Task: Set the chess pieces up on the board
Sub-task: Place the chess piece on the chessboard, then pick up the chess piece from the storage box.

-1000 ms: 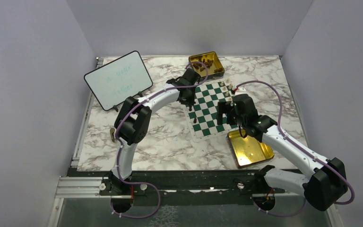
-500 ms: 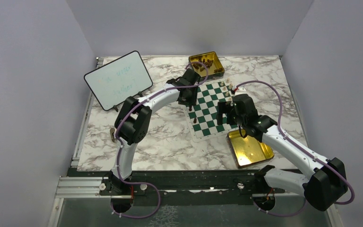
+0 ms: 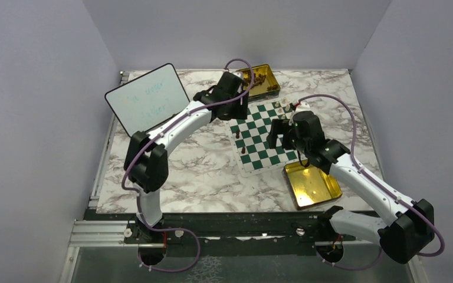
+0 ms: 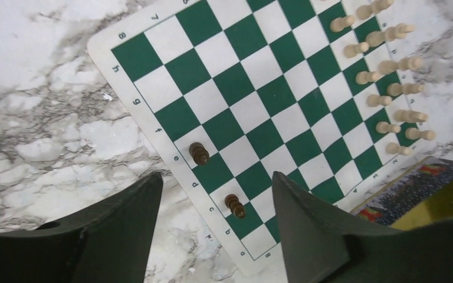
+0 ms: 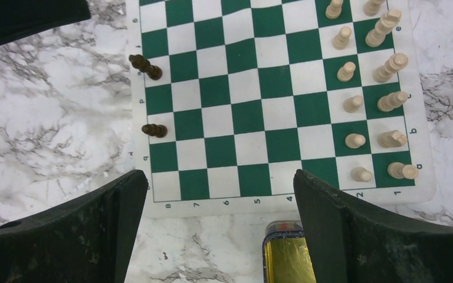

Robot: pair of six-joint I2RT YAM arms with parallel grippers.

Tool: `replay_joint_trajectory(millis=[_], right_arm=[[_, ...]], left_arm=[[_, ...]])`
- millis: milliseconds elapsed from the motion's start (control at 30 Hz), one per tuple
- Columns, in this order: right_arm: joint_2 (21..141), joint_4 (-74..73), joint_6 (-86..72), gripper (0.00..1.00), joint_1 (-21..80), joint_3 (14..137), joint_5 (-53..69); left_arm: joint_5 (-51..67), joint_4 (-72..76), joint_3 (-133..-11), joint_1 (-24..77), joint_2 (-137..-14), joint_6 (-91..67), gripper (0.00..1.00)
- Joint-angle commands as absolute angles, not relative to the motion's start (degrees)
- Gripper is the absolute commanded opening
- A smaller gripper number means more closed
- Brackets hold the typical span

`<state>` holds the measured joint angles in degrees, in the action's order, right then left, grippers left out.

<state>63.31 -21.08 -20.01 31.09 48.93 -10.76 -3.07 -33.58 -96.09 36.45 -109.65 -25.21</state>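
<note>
Since a second ago my left arm has lifted off the left edge of the board [image 3: 253,141] and swung back toward the table's far edge, and my left gripper [image 4: 215,180] has gone from nearly pinched to spread, with nothing between the fingers. My right arm has only shifted a little toward the far edge. The board lies askew on the table [image 3: 200,171], right of its middle and closer to the far edge. From my left wrist I look down on the board's left border, where two dark pieces [image 4: 199,153] stand upright in the outermost line of squares, one square between them, both clear of my fingers. The cream pieces [image 5: 383,100] stand in two rows along the board's right edge. My right gripper [image 5: 219,177] hangs over the board's near edge with its fingers as wide apart as they go, carrying nothing and touching no piece. A far tin [image 3: 259,79] holding more dark pieces sits just past the board's far corner, close to my left wrist. A near tin [image 3: 311,184] lies at the board's near right corner, its end just showing between my right fingers. A whiteboard [image 3: 147,99] stands propped near the table's far left corner, well apart from the board.
</note>
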Motion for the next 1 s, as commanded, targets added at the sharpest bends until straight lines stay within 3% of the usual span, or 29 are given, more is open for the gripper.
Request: replay_joint_trajectory(millis=[0,133,300,400,533,733,867,967], right_arm=[[62.88,-20.79,-22.95,1.00,30.89,52.21,-9.10],[65.67,-19.82,-21.72,1.00,30.91,55.44,-9.14],[72.72,-19.55,-18.96,1.00,30.90,61.95,-9.22],[78.05,-17.89,-17.25,0.99,30.87,66.04,-9.14],[85.39,-14.82,-13.42,0.95,30.68,71.18,-9.82],[97.49,-11.92,-6.43,0.71,29.64,80.77,-13.92],[105.93,-12.53,-3.97,0.53,28.31,90.06,-13.52],[111.92,-12.48,-3.19,0.46,26.44,96.47,-12.97]], left_arm=[[-6.50,-33.81,-93.39,36.21,-100.15,-22.92,0.74],[-10.80,-33.64,-87.68,36.21,-93.23,-20.51,0.81],[-14.69,-32.31,-76.93,36.21,-84.12,-17.37,0.97],[-15.55,-31.24,-70.15,36.10,-79.54,-17.29,0.99],[-3.35,-29.22,-64.35,30.71,-75.60,-19.14,0.99],[12.03,-23.00,-57.24,21.36,-70.86,-19.58,0.99],[13.74,-20.17,-52.88,21.01,-69.05,-16.97,0.99],[12.53,-20.01,-51.74,21.01,-68.35,-16.62,0.99]])
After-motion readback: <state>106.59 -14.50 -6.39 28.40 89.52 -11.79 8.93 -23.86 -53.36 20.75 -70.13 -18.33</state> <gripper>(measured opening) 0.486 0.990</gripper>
